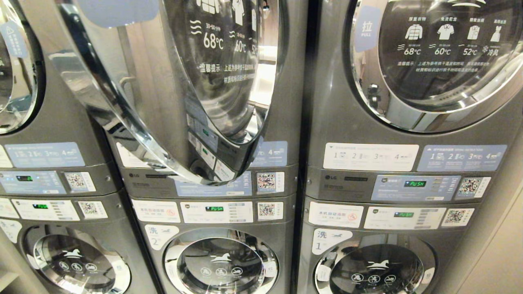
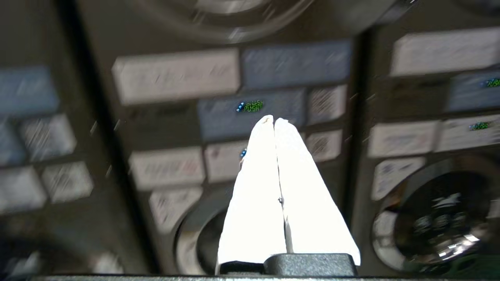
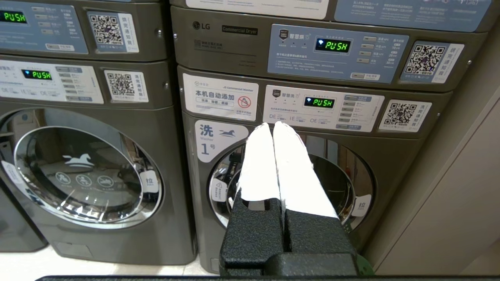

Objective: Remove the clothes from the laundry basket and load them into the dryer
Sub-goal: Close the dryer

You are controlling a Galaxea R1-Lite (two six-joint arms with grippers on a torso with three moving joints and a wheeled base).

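since chrome-rimmed round glass dryer door (image 1: 171,90) hangs swung open for loading, left claw (image 2: 273,119) and right claw (image 3: 272,124) pressed together, empty, no clothes visible.

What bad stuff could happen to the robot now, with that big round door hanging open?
The open dryer door swings out toward the robot, so an arm lifting up might bump it. Both the left gripper and the right gripper are shut and hold nothing, and no clothes or basket show in any view, so the robot may have to turn around near that door to find them.
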